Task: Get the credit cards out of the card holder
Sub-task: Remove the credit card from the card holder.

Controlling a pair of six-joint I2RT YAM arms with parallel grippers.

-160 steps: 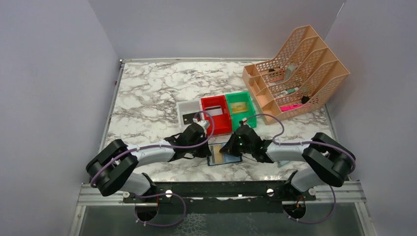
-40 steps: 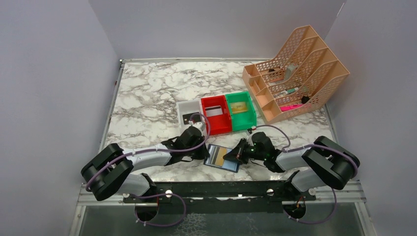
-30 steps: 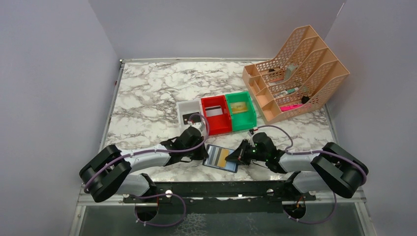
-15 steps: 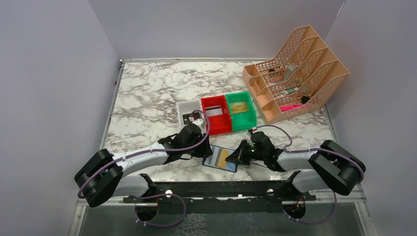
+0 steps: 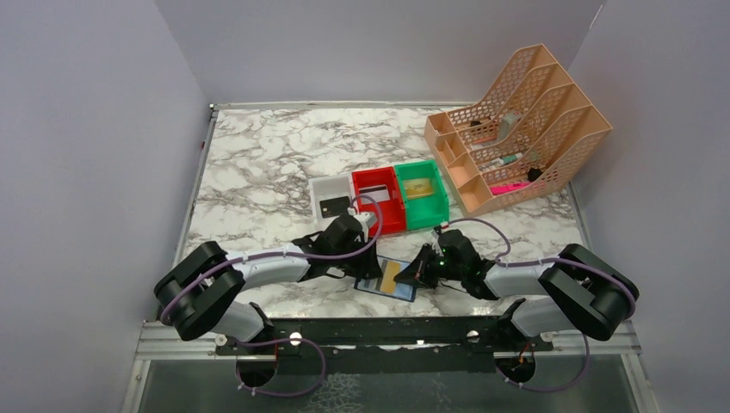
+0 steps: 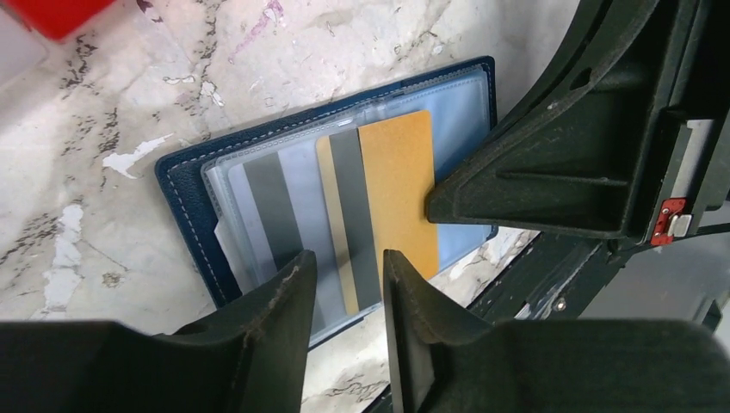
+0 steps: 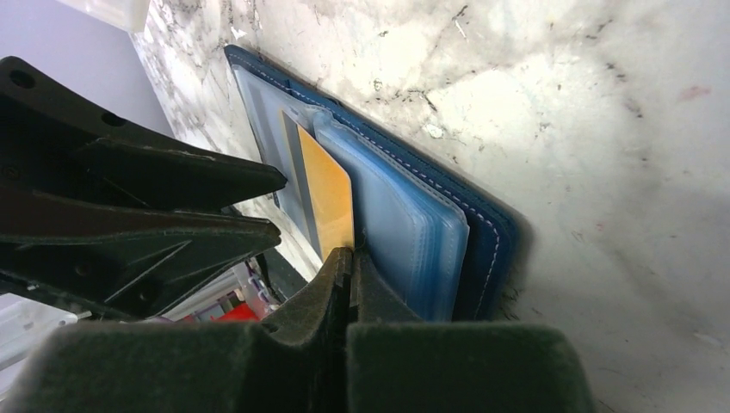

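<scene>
Mid-extraction of gold card point(image 6: 396, 189), dark stripe up, lying partly out of the clear sleeves of card holder point(image 6: 185, 224); holder itself spread open, flat on marble table point(image 5: 258, 163). Pinched at one edge, by the look of it, by right gripper point(image 7: 349, 251), jaws fully closed, coming in low from holder's right side. Hovering over holder's near edge w/ fingers part-way apart and nothing between them: left gripper point(image 6: 347, 258), straddling the card's stripe end. Also in holder, sleeved on the side away from right gripper: grey-striped card point(image 6: 262, 206), not yet out. Beyond holder, away from arm bases: white bin point(image 5: 315, 196), red bin point(image 5: 387, 220), green bin point(image 5: 428, 212), each w/ a card inside, so prob. most of job done. Next move, by my read: slide gold card clear w/o dragging holder along. Needs holder pinned, or card's free end taken squarely by left gripper; then same for striped card. Further beyond holder, to its right: peach mesh organiser point(image 5: 525, 129).
</scene>
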